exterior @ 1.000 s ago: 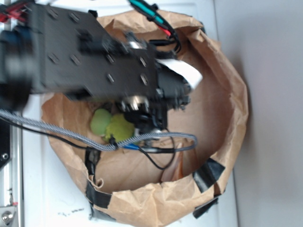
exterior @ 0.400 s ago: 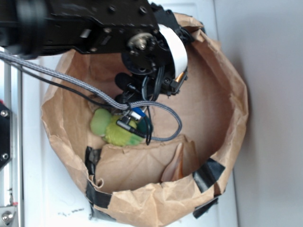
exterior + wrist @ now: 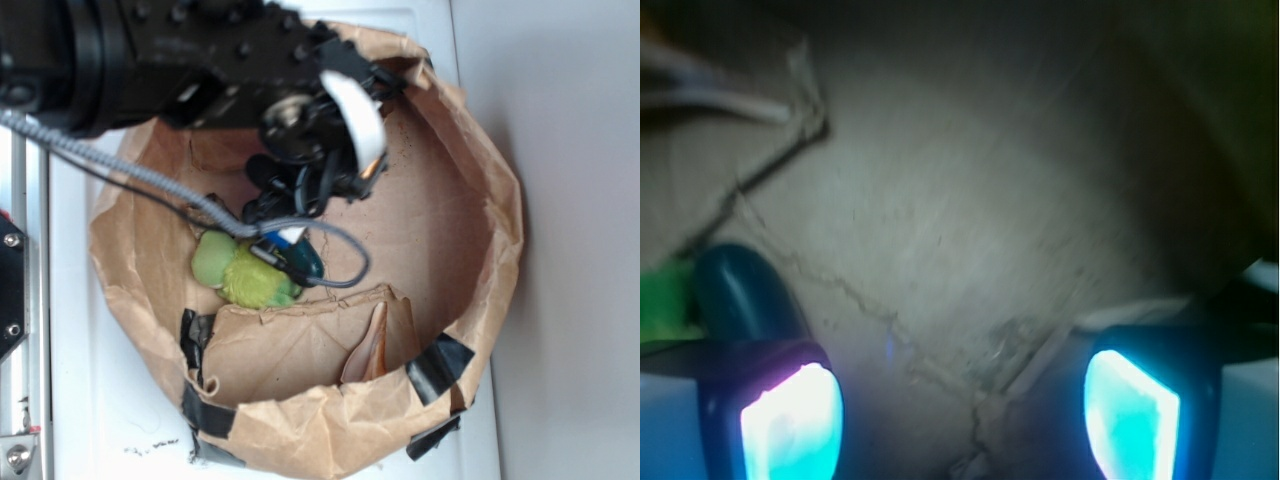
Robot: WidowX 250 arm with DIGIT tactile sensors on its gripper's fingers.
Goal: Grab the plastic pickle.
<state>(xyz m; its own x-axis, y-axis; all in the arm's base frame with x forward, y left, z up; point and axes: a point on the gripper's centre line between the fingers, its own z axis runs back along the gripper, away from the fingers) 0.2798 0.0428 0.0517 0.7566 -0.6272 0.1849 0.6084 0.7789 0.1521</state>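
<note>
Black arm (image 3: pixel 150 60) low inside paper bag (image 3: pixel 480 200), tool (image 3: pixel 960 400) spread beside pickle (image 3: pixel 740 295).

The boxy black robot arm (image 3: pixel 180 60), dotted with screws, carries a white flat ribbon strip (image 3: pixel 355 115) and a grey braided cable (image 3: pixel 150 180); its hand (image 3: pixel 960 405) has two glowing cyan-lit fingertips (image 3: pixel 790 420).

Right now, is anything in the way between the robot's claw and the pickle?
Nothing visible. In the wrist view the open end effector has bare brown paper between its fingers, and the plastic pickle lies just beyond the left finger, beside the green plush toy.
</note>
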